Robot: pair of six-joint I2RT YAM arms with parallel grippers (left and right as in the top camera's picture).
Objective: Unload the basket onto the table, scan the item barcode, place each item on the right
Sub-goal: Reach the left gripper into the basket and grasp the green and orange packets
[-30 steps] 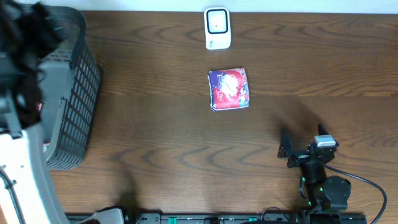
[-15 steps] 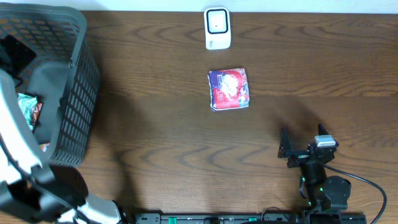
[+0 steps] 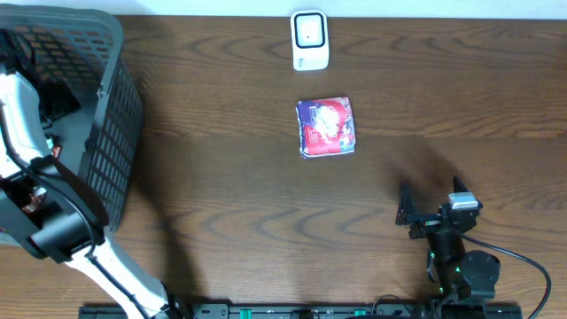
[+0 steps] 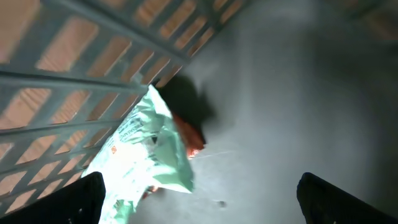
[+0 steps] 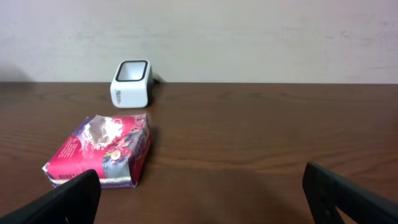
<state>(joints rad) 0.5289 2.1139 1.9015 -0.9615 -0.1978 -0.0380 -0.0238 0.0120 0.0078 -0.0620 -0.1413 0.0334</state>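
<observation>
Lying flat, a purple-and-red packet point(image 3: 326, 127); left end effector point(image 4: 199, 196), right end effector point(image 5: 202, 193) both wide apart

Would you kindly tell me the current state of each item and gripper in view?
left gripper: open, empty, inside the basket
right gripper: open, empty, facing the red-and-purple packet
red-and-purple packet: lying flat on the table, untouched
barcode scanner: standing at the far edge, beyond the red-and-purple packet
basket: upright at the left
green-and-white packet: lying in the basket, against its mesh wall
</observation>
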